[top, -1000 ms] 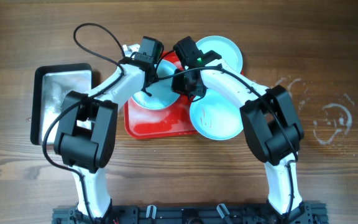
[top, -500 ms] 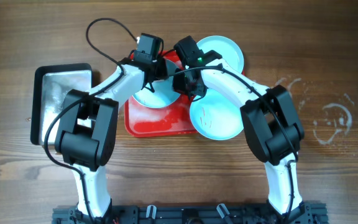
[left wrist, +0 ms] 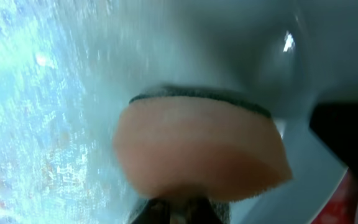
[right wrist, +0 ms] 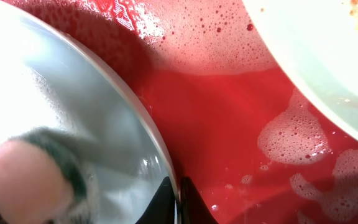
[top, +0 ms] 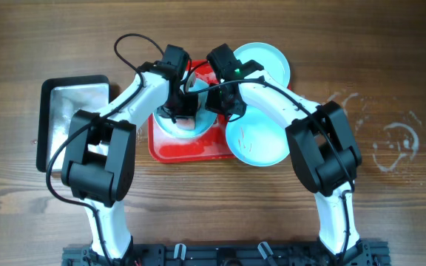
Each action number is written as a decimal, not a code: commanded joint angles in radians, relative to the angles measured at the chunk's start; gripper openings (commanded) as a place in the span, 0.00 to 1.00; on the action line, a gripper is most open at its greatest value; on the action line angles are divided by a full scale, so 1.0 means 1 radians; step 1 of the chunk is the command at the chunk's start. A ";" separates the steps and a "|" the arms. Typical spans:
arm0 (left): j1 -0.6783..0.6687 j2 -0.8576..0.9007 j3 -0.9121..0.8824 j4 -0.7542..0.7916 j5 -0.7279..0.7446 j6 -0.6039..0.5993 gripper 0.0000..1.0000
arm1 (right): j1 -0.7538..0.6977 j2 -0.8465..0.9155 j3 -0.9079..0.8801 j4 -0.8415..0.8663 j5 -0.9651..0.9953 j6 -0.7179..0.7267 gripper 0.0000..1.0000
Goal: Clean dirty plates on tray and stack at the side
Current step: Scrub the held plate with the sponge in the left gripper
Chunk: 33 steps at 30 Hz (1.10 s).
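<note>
Left gripper squeezes the soft sponge onto the soapy plate while the right gripper pinches its rim, which looks slippery.

Wooden table bearing a silver pan, a red tray and soapy smears

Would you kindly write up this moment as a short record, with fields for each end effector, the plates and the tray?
left end effector: shut on sponge, pressing it into the middle plate
right end effector: shut on the middle plate's rim
tray: red, wet with white suds, middle plate on it
far plate: at the tray's far right corner
near plate: overlaps the tray's right edge, small streaks
silver pan: left of the tray
stack: none yet
</note>
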 commanded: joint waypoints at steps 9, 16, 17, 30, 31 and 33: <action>0.079 0.061 -0.060 -0.004 -0.528 -0.376 0.04 | 0.000 0.018 -0.010 0.014 0.013 -0.003 0.05; 0.111 0.061 -0.060 0.081 -0.539 -0.451 0.04 | 0.002 0.018 -0.010 0.014 0.013 -0.007 0.04; 0.110 0.061 -0.060 0.116 -0.538 -0.451 0.04 | 0.002 0.018 -0.010 0.015 0.013 -0.007 0.04; 0.058 0.061 -0.060 0.526 -0.150 -0.319 0.06 | 0.004 0.019 -0.010 0.021 0.013 -0.008 0.04; 0.051 0.061 -0.060 0.545 -0.117 -0.301 0.05 | 0.004 0.019 -0.010 0.021 0.013 -0.013 0.04; 0.039 0.061 -0.060 0.566 -0.063 -0.267 0.04 | 0.004 0.019 -0.010 0.021 0.013 -0.014 0.04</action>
